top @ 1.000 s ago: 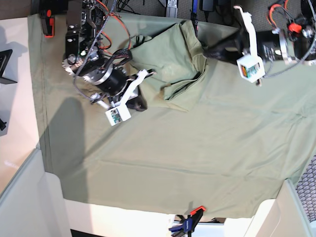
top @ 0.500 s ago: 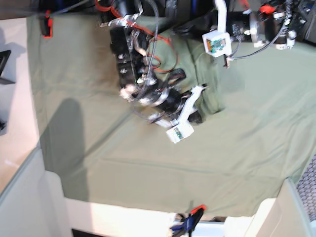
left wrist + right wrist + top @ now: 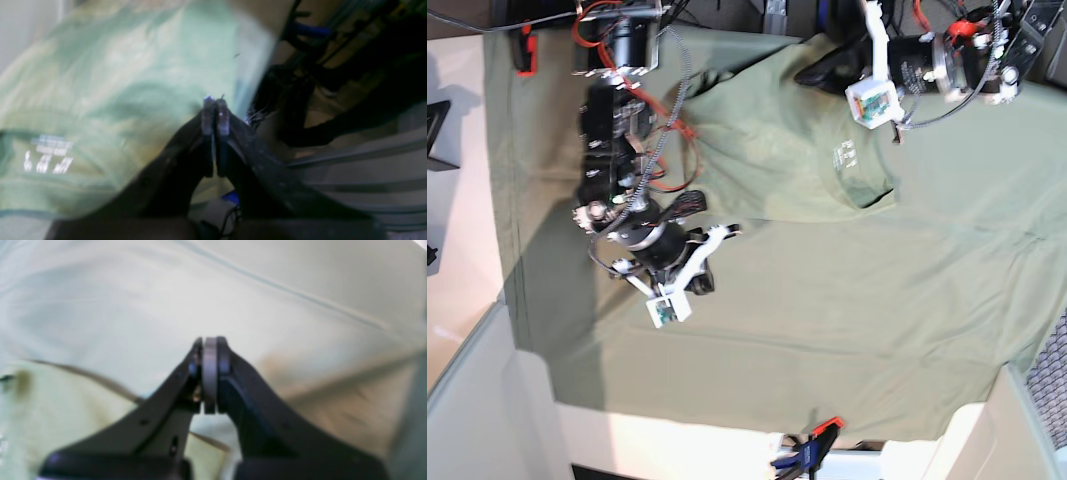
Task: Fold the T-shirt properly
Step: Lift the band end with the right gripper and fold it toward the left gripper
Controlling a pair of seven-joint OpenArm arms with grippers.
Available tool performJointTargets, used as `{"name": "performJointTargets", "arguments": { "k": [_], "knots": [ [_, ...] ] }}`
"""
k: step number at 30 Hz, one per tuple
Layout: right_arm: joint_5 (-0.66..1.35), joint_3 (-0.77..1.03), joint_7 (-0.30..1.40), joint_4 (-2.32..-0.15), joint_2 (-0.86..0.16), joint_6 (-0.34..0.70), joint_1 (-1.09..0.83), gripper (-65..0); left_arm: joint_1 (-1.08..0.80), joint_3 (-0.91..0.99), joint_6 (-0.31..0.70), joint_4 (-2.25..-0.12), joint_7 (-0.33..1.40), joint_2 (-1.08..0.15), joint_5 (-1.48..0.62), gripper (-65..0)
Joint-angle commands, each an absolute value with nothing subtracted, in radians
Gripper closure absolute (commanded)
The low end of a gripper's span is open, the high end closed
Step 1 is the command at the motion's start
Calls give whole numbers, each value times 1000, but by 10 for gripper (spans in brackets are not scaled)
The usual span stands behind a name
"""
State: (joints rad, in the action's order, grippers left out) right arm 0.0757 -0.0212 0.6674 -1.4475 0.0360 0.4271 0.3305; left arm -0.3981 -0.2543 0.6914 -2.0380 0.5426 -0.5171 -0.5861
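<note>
Shirt: the pale sage-green cotton T-shirt [image 3: 787, 155] lies spread at upper centre of the base view, on the larger green tablecloth [image 3: 877, 330].
Left gripper [image 3: 215, 110]: jaws pressed together; whether fabric is pinched, cannot tell.
Right gripper [image 3: 210, 350]: jaws together, nothing visibly held.
Advice: smooth the wrinkles, then pinch matching edges before folding.

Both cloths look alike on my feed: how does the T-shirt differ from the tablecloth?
The T-shirt is smaller, lying near the top of the base view; the tablecloth spans nearly that whole view. The T-shirt shows a printed neck label; the tablecloth is plain, with a clamp at its near edge. Both are sage green.
</note>
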Motion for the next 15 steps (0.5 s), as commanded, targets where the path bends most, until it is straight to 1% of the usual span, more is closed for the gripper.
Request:
{"name": "performJointTargets", "arguments": {
  "k": [1, 3, 8, 11, 15],
  "knots": [
    [110, -20, 647, -1442, 30, 431, 357, 0, -386, -256, 698, -2034, 516, -519, -605, 0],
    [131, -21, 636, -1395, 12, 432, 357, 0, -367, -279, 698, -1998, 520, -513, -601, 0],
    [131, -22, 613, -1288, 12, 432, 358, 0, -323, -370, 698, -1959, 524, -514, -556, 0],
    [131, -22, 589, -1257, 14, 432, 358, 0, -312, -426, 698, -1960, 523, -513, -553, 0],
    [131, -44, 587, -1247, 14, 433, 357, 0, -303, -471, 698, -1958, 511, -513, -475, 0]
  ]
}}
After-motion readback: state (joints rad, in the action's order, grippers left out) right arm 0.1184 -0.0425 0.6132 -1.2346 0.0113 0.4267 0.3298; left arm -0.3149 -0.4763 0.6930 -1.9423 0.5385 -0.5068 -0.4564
